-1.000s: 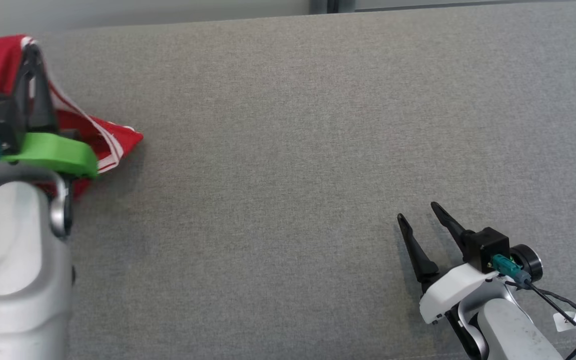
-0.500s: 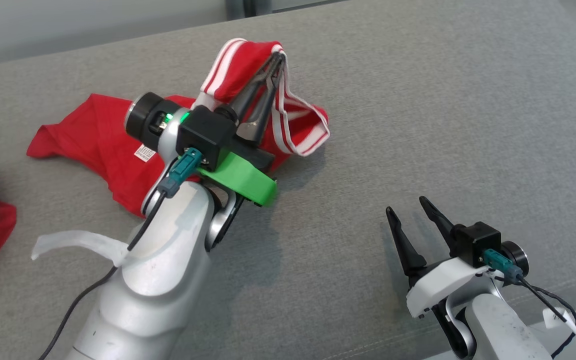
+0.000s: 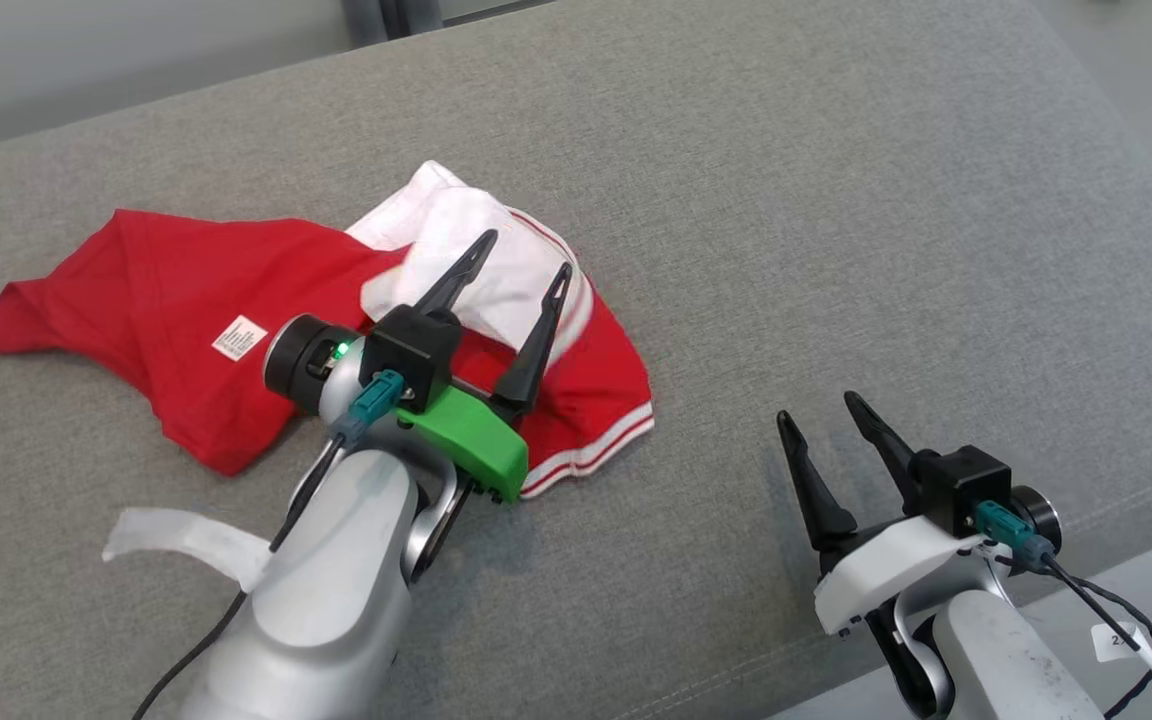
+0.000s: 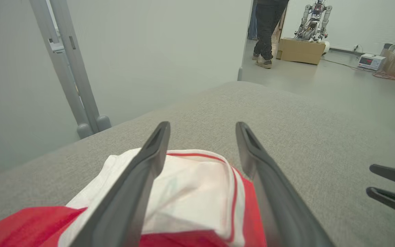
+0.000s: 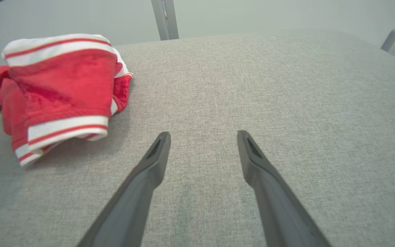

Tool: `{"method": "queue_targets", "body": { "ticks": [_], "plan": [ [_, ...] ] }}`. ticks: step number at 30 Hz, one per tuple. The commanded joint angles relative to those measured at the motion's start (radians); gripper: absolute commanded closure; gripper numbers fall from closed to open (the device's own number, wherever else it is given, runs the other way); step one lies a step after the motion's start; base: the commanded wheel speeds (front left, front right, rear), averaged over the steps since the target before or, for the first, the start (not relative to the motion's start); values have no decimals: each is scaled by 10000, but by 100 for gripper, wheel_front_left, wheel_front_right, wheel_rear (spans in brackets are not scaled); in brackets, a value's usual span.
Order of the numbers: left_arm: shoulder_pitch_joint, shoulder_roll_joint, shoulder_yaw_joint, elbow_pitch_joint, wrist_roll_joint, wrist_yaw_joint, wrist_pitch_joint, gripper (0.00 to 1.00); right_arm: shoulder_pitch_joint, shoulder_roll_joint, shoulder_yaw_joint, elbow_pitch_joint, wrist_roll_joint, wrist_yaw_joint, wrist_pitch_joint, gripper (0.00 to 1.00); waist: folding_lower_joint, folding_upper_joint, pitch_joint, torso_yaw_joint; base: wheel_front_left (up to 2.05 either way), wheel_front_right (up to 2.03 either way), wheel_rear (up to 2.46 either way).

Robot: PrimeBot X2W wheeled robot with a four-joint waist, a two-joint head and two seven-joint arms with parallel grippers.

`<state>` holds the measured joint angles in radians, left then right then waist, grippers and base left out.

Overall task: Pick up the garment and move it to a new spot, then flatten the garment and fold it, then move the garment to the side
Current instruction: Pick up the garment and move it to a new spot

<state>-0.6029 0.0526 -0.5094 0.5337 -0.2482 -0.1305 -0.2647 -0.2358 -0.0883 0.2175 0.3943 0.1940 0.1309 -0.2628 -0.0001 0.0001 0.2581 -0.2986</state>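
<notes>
The garment (image 3: 186,300) lies on the worktop (image 3: 786,200), nothing gripped.
I see it crumpled at left, red and white; my left tool (image 3: 528,252) hangs over its white fold, fingers apart; my right tool (image 3: 818,406), also spread, sits well clear.

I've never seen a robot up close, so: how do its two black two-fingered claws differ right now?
The left gripper hangs over the crumpled red-and-white fabric garment; the right gripper over bare grey upholstered surface. The left gripper carries a green plastic bracket; the right gripper a white housing. Both stand open, holding nothing.
</notes>
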Motion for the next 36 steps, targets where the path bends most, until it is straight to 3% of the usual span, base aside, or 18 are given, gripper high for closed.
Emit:
{"method": "queue_targets", "body": {
  "ticks": [1,10,21,29,36],
  "plan": [
    [258,117,150,-6,109,8,3,0,-18,-47,35,-72,101,-3,-28,0,1,-1,-185,502,0,0,0],
    [1851,188,1963,-795,305,247,3,0,-198,-107,337,-394,264,-3,-28,0,1,-1,-599,1993,0,0,0],
    [3626,16,3237,-1542,482,211,3,0,-289,-118,150,486,1057,-3,-29,0,1,-1,-849,3586,0,0,0],
    [4242,-9,3553,-1890,357,158,3,0,-154,-233,616,205,650,-3,-27,0,1,-1,-877,3977,0,0,0],
    [4267,-12,3326,-1885,167,255,3,0,-56,-144,159,602,-96,-3,-29,0,1,-1,-871,3994,0,0,0]
  ]
}}
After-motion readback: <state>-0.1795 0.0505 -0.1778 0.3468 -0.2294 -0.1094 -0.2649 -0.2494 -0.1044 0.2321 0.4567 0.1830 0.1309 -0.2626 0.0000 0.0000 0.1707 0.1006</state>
